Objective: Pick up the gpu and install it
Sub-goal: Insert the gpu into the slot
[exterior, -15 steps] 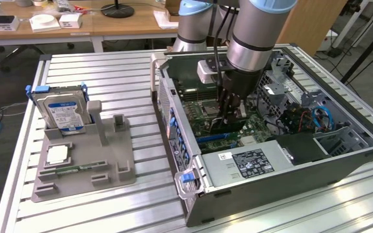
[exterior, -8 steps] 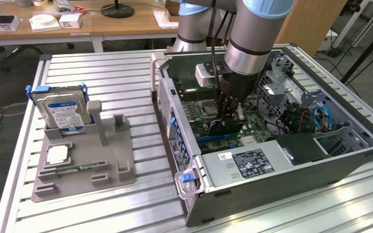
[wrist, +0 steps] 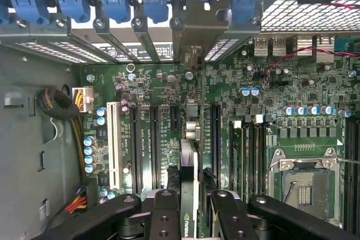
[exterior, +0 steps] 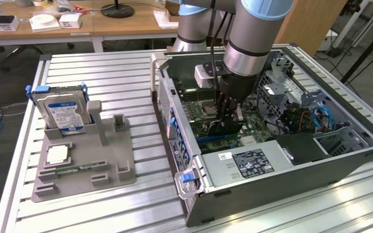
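The gripper's black fingers (wrist: pixel 169 217) clamp the thin dark gpu card (wrist: pixel 189 195) edge-on above the green motherboard (wrist: pixel 281 111). Lowering it well calls for squaring it with a slot first.

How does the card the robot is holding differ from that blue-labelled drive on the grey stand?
The gpu is a thin dark card, gripped on edge inside the computer case; the hard drive is a thicker silver box with a blue-white label, standing untouched in the grey stand outside. Both stand upright.
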Available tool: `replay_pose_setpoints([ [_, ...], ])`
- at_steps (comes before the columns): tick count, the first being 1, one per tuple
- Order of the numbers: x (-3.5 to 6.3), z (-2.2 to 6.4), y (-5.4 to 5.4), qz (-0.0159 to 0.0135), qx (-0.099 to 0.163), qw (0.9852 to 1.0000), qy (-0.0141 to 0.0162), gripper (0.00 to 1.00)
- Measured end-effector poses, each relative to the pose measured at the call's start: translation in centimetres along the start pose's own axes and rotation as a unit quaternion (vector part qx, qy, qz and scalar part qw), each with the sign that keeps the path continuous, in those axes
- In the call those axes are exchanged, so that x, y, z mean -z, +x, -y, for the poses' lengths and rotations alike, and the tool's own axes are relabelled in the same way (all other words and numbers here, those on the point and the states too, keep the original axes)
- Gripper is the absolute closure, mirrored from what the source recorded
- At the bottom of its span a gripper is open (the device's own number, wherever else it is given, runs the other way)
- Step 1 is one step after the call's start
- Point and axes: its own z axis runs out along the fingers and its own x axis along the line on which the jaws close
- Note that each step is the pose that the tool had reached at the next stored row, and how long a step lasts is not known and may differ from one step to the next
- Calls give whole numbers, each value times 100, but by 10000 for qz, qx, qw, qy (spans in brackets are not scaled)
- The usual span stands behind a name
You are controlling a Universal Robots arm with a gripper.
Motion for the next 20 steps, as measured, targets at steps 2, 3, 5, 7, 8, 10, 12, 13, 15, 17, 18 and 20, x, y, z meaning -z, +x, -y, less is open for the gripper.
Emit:
replay_pose_setpoints([
  [2,-3,0,0,1,0,10000,0,74],
  [3,-6,0,0,2,0,10000,1,74],
  [5,-23,0,0,1,1,10000,2,74],
  [7,-46,0,0,2,1,10000,5,74],
  [8,-63,-2,-1,2,0,10000,6,74],
  [10,-64,-9,-2,0,0,10000,5,74],
  [12,-70,-18,-4,1,0,10000,7,74],
  [13,-74,-20,-5,2,0,10000,7,74],
  [15,-83,-21,-9,0,1,10000,6,74],
  [17,-88,-23,-19,0,0,10000,6,74],
  [18,-89,-23,-26,1,0,10000,6,74],
  [20,-91,-22,-32,1,1,10000,6,74],
])
